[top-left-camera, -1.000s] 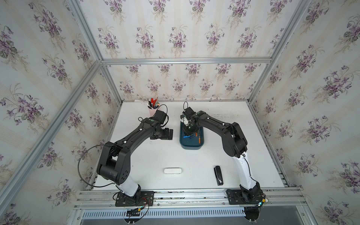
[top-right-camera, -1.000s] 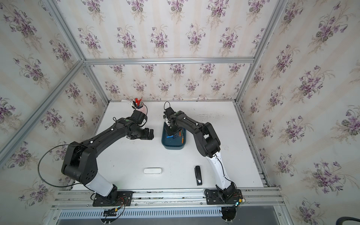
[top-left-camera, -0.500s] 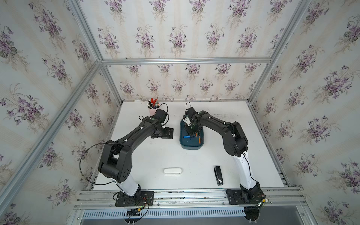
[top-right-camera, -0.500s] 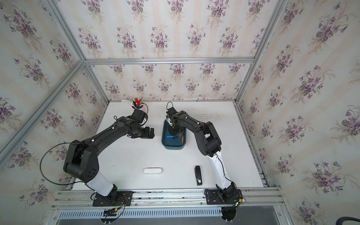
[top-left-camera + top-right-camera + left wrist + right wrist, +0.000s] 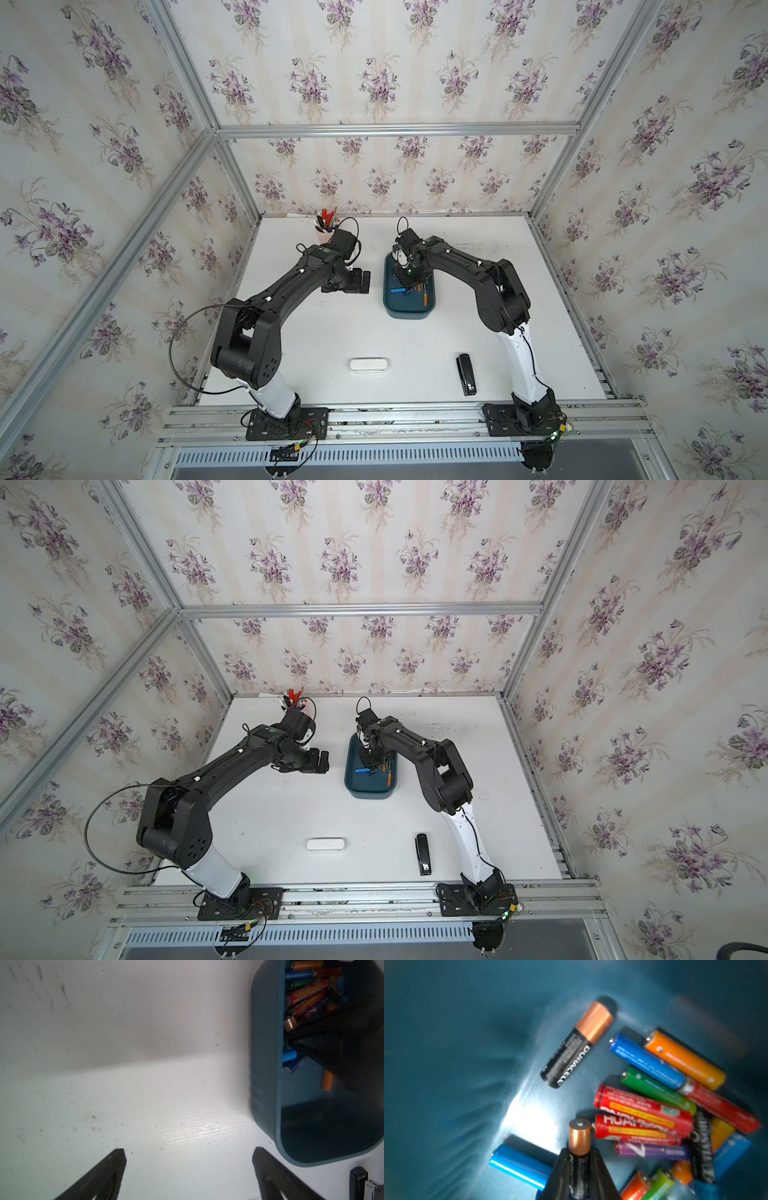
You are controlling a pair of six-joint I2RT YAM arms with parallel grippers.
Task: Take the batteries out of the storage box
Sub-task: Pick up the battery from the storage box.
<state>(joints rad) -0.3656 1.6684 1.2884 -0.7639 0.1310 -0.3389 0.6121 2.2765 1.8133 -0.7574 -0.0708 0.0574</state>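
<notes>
- Right fingers [image 5: 599, 1172] are pinched on a copper-topped battery [image 5: 579, 1136], lower centre, inside the box [image 5: 446, 1064].
- Left fingers [image 5: 110, 1167] are held spread above the worktop [image 5: 145, 1084], beside the box.

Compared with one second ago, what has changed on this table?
The right claw, barely shifting inside the storage box, has closed on a copper-topped battery, which is still inside the box. The left claw stays open beside the box, not touching it. The box, the white case and the black stapler have not moved.
</notes>
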